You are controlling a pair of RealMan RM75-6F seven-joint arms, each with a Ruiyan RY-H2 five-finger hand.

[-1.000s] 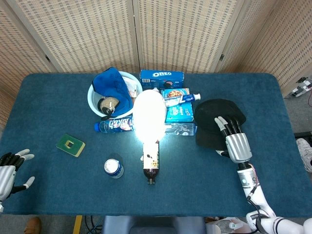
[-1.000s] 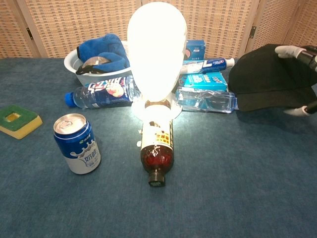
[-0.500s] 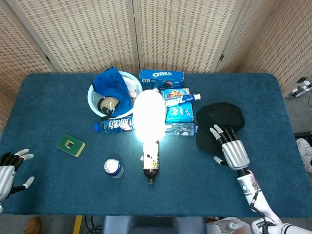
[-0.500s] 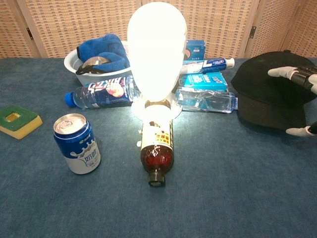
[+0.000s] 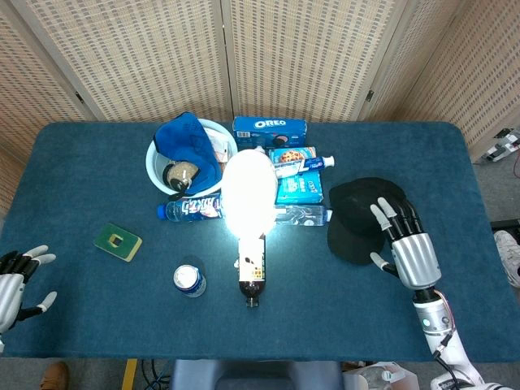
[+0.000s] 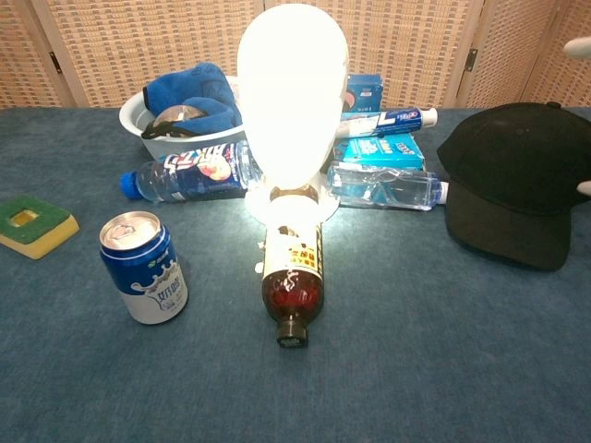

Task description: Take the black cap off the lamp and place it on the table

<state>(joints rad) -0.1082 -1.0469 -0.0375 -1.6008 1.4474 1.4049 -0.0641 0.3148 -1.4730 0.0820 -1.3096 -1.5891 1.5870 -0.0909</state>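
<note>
The black cap [image 5: 361, 213] [image 6: 513, 178] lies flat on the blue table [image 5: 81, 162], to the right of the lit white lamp [image 5: 249, 193] [image 6: 292, 90]. My right hand [image 5: 406, 242] is open, fingers spread, hovering over the cap's near right edge and not gripping it; in the chest view only fingertips [image 6: 579, 46] show at the right border. My left hand [image 5: 15, 280] is open at the table's near left corner, holding nothing.
A brown bottle [image 5: 251, 271] lies in front of the lamp, a blue can [image 5: 188, 280] stands to its left, and a green sponge [image 5: 118, 242] lies further left. Behind sit a bowl with blue cloth [image 5: 188, 154], a water bottle [image 5: 192, 208], an Oreo box [image 5: 270, 128] and snack packs [image 5: 300, 187].
My right hand has let go of the cap and drawn back toward me and upward. The cap has settled flat on the table. The left hand has not moved.
</note>
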